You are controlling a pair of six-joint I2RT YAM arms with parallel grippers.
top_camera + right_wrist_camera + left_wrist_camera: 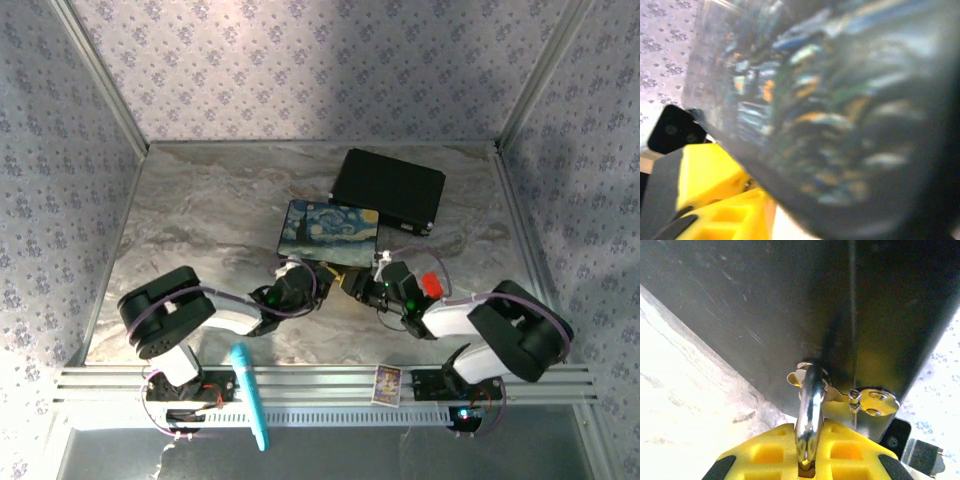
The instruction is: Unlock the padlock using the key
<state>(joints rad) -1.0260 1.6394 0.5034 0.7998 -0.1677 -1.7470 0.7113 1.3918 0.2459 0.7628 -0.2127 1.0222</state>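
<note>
In the left wrist view the padlock's silver shackle (810,407) runs up through the brass hasp (872,402) on the dark side of the painted box (790,305). My left gripper (808,442) is shut on that shackle, its yellow fingers (765,455) pressed to either side; the padlock body is mostly hidden between them. From above, the left gripper (305,278) and right gripper (358,284) meet at the near edge of the painted box (328,232). The right wrist view is blurred, with the box (830,110) very close and a yellow finger (727,220) at lower left. The key is hidden.
A black case (388,190) lies behind the painted box. A red block (431,284) sits beside the right arm near its wrist. A teal tool (250,395) and a small card (387,383) rest on the front rail. Patterned walls enclose the marble table (200,210).
</note>
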